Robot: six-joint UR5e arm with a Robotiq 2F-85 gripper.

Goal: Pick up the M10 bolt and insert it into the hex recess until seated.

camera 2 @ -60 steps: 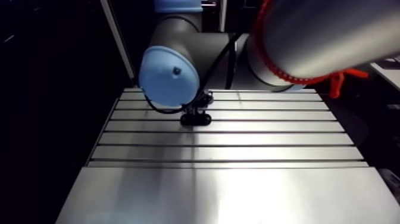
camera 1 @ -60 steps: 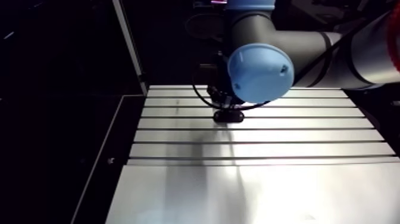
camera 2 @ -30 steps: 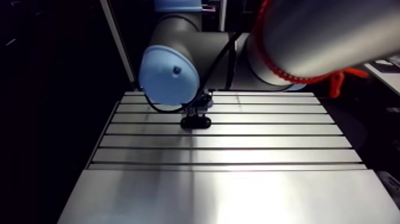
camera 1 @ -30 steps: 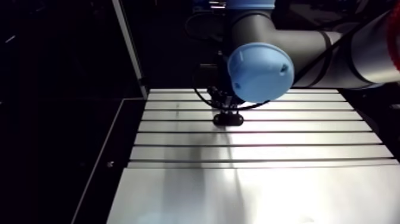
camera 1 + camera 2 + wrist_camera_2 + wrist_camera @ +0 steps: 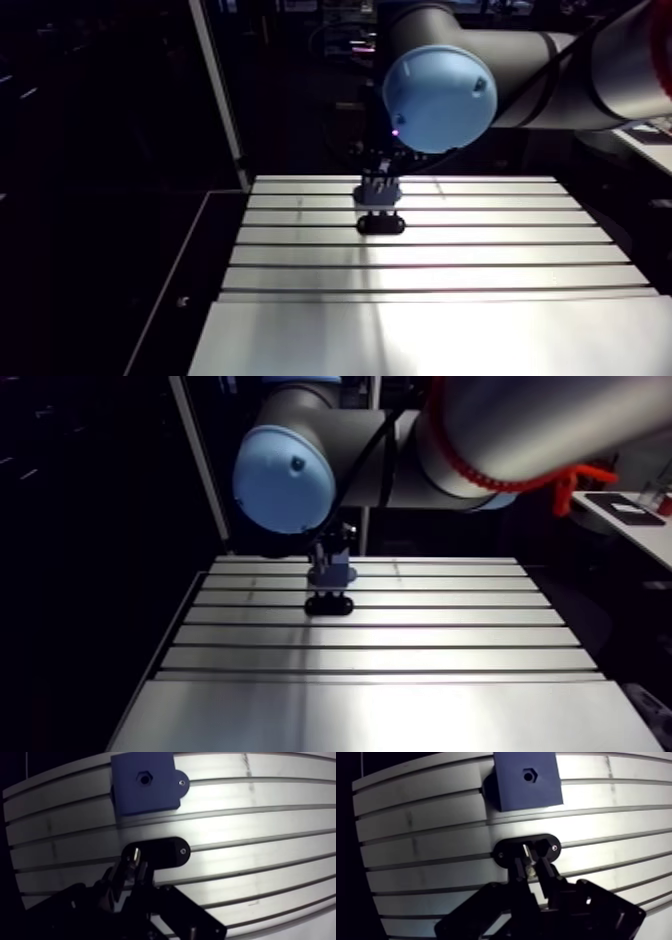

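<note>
A: Wrist view first: the tool is pinching the M10 bolt between its two fingers, with the jaws drawn close around a thin bright piece of metal.

B: And where is that sitting?

A: Right over the black oval holder, which is lying on the slotted surface. Ahead of it the blue block is standing, well apart from the bolt, with its hex recess facing up.

B: What is worrying you?

A: If the bolt is tilting in the fingers, I am expecting its hex to catch on the recess rim instead of dropping in. A mismatch in rotation would be jamming it the same way. A slip during the carry would be sending it into a slot.

B: Anything you are not seeing?

A: The fingers are covering most of the bolt, so I am not telling head from thread, nor whether it is clear of the holder. In the arm view the tool is showing too dark to read.
</note>
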